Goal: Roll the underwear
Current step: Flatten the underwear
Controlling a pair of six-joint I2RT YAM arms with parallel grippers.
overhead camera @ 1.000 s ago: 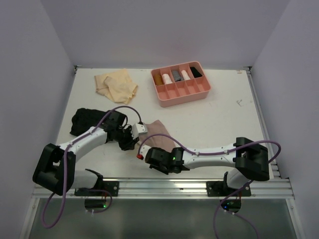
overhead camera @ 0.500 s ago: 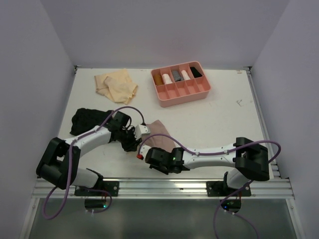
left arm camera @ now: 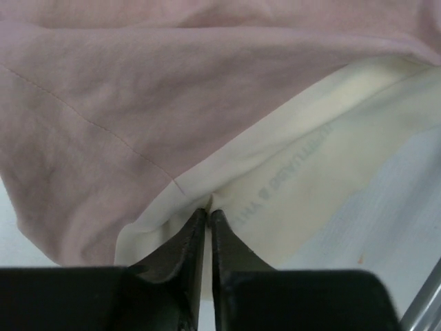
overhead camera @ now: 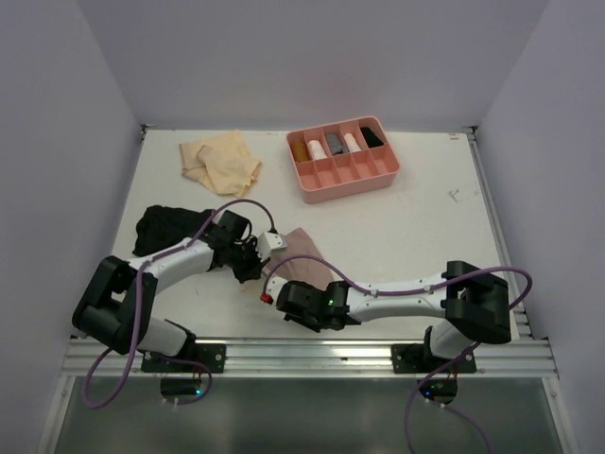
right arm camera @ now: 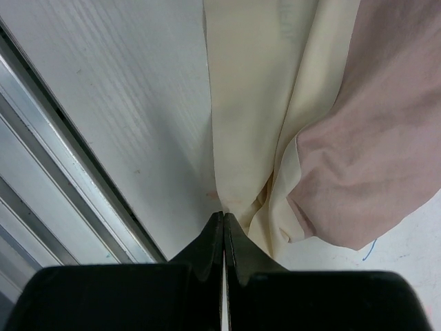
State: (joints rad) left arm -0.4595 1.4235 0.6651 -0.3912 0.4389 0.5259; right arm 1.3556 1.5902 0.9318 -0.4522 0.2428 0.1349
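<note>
**Left wrist view: both sets of fingers pinched on the pink garment's near edge, ready to start the roll**

The left fingers (left arm camera: 185, 256) are drawn almost together, leaving only a thin slit. Their tips nip the cream border of the pink underwear (left arm camera: 138, 103), where a small crease runs out from them. The right fingers (right arm camera: 205, 252) are fully closed, and the cream fold bunches right at their tips, so they appear to hold it too. From above, the garment (overhead camera: 301, 248) lies on the tabletop (overhead camera: 397, 236) between the two wrists, close to the near edge.

To roll it well, I judge the two pinches should lift the edge only slightly and turn it over together, at the same pace. That way the first turn lands straight rather than skewed. The cloth is thin and slack, so a high lift would let it sag and unfold. Keeping it low and tight against the tabletop should give a firmer roll. The right-hand pinch sits on a gathered fold, which could leave a lump if it is not smoothed out.

The black underwear (overhead camera: 163, 230) lies just beyond the left arm, and the tan underwear (overhead camera: 222, 161) lies further back on the left. Both are unrolled.

The pink divided tray (overhead camera: 345, 185) stands at the back, well apart from the work. Its far row holds small rolled items (overhead camera: 334, 145), one to a compartment: brownish, white, grey, pale and black. The near row looks bare.
</note>
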